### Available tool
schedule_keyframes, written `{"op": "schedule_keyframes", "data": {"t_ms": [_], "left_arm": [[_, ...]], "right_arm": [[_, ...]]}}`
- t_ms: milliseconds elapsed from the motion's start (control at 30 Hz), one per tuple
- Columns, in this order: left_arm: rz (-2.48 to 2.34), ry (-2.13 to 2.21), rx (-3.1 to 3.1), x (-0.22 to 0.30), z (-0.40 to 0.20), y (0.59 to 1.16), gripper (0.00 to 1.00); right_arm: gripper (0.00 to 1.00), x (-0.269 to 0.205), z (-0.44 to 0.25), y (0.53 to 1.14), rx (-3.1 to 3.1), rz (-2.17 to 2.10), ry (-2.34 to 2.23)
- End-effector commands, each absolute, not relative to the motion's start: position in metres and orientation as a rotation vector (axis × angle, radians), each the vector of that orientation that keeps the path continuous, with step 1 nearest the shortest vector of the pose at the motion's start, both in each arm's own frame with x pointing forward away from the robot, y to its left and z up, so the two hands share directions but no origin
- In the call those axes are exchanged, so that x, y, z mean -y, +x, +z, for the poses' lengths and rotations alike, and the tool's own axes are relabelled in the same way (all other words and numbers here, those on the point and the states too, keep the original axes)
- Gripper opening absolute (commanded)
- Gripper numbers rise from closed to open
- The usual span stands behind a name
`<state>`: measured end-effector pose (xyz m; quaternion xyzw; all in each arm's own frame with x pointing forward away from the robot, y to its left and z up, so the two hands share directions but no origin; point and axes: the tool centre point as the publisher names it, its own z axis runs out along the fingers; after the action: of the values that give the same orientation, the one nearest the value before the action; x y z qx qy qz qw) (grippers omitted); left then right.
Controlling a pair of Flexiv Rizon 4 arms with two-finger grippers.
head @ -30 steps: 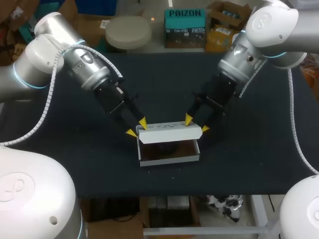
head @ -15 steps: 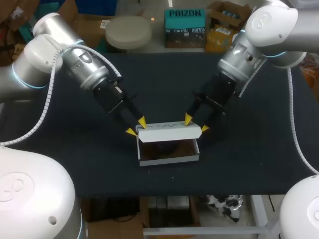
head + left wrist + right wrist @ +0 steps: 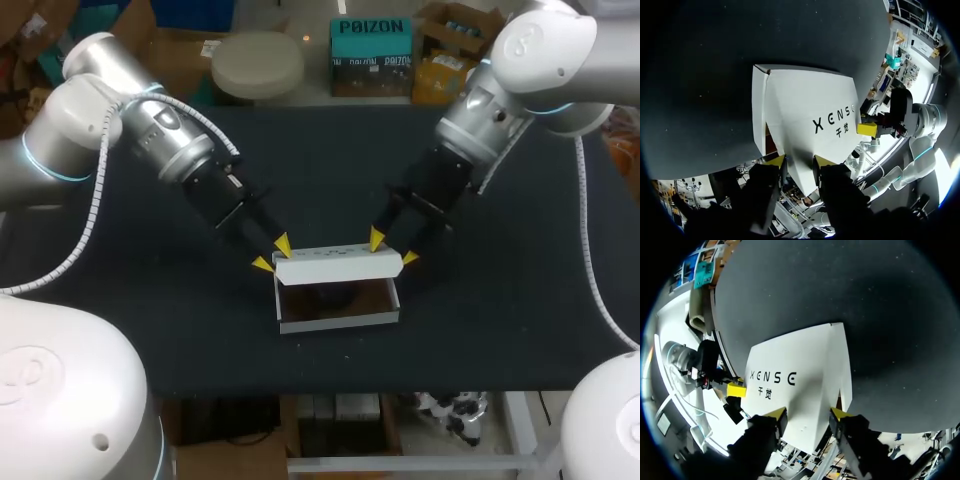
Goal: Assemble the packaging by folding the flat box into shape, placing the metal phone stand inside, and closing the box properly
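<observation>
Now | left fingers [image 3: 283, 243] clamp lid [image 3: 338, 264] left edge | right fingers [image 3: 377, 238] clamp right edge | box [image 3: 340, 320] open

**Head view:** The raised lid [image 3: 340, 262], spanning from the left gripper [image 3: 272, 254] to the right gripper [image 3: 393, 248], screens the rear portion of the box [image 3: 340, 320] interior. A dark shape [image 3: 330, 295] lies below the lid, between the two grippers. Its form cannot be made out, and its far part is covered. Both grippers hold the lid.

**Left wrist view:** The lid fills the space ahead of the gripper. The interior shows only as a brown sliver [image 3: 769, 142] beside it. The right gripper is part-hidden beyond the lid's far end.

**Right wrist view:** Same condition. The contents are concealed, and the left gripper is part-hidden past the lid.
</observation>
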<state>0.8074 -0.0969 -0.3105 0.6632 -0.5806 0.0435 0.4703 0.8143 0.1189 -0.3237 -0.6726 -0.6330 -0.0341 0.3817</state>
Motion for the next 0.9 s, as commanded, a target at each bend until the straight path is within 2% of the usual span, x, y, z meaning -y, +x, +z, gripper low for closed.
{"op": "schedule_keyframes", "data": {"t_ms": [33, 900], "left_arm": [[0.103, 1.616, 1.422, 0.0979, -0.3130, 0.8099, 0.33], [0.098, 1.600, 1.408, 0.0977, -0.3061, 0.8138, 0.34]], "right_arm": [[0.56, -0.1224, -0.3238, 0.8171, 1.614, -0.076, -1.711], [0.56, -0.1234, -0.3259, 0.8206, 1.609, -0.072, -1.711]]}}
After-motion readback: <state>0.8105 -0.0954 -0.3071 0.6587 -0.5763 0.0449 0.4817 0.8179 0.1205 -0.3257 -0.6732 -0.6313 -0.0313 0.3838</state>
